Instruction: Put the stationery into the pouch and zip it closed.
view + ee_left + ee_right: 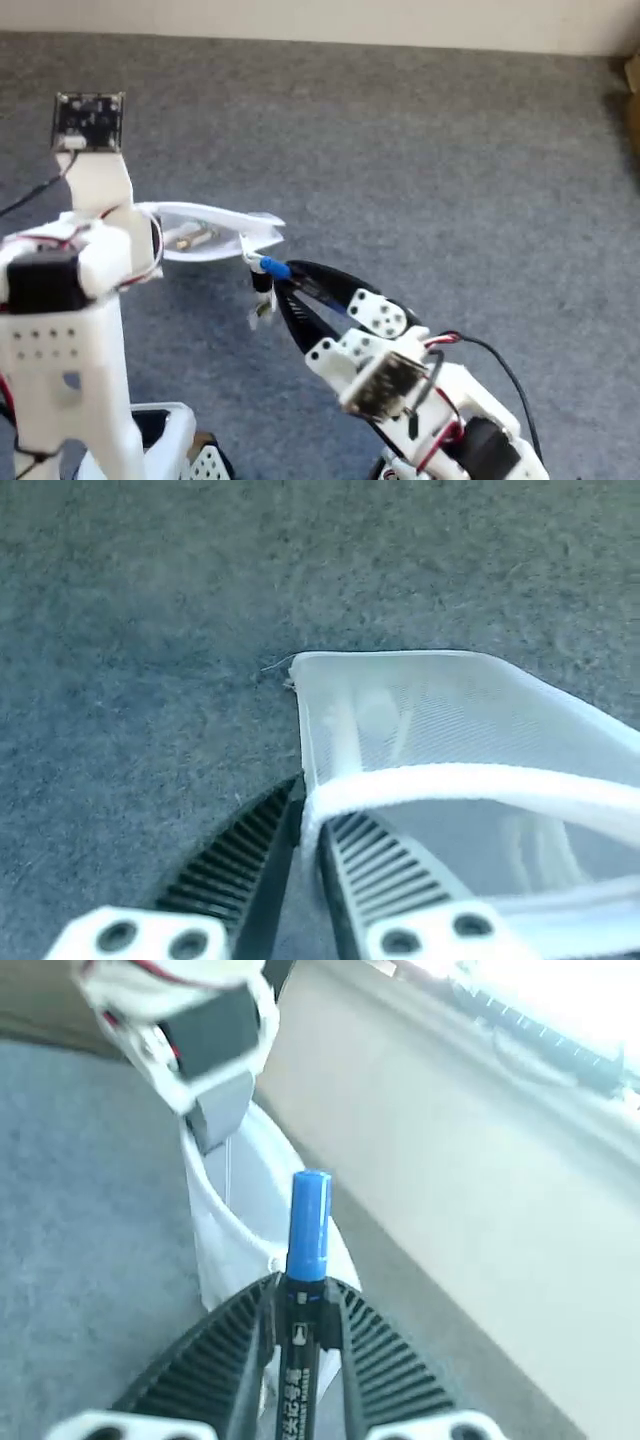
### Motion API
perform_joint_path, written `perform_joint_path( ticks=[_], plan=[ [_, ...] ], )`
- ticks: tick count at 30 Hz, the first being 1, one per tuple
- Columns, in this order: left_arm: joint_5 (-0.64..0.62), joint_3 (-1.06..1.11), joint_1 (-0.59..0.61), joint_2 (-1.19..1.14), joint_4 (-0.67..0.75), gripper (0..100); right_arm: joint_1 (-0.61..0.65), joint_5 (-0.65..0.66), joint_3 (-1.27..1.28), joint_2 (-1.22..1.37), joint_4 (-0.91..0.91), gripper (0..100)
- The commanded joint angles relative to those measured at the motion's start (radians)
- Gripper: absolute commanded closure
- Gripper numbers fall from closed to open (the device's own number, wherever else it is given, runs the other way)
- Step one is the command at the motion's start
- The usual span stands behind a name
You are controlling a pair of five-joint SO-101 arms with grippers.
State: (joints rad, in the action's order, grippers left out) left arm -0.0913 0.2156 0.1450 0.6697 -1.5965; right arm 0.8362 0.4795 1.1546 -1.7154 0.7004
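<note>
Grey carpet (430, 150), pale wall (330, 20) behind

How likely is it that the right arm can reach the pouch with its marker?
Probably yes: the right gripper holds the marker close to the pouch, which the left gripper grips; only the pouch's zip pull between.

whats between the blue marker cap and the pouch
Only the pouch's hanging zip pull: in the high view the blue cap of the marker sits right at the end of the pouch, and the right wrist view agrees.
</note>
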Motion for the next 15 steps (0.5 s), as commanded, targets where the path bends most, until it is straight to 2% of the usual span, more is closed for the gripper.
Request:
perform_joint_path(
  ticks=[1,15],
  plan=[
    [0.005,-0.061,-0.027,-0.102,-0.006,99,-0.01,-0.009,-0.018,-0.021,-0.027,99.5],
    [0.005,-0.038,-0.025,-0.108,-0.002,99,-0.005,-0.008,-0.036,-0.018,-0.412,99.5]
  ],
)
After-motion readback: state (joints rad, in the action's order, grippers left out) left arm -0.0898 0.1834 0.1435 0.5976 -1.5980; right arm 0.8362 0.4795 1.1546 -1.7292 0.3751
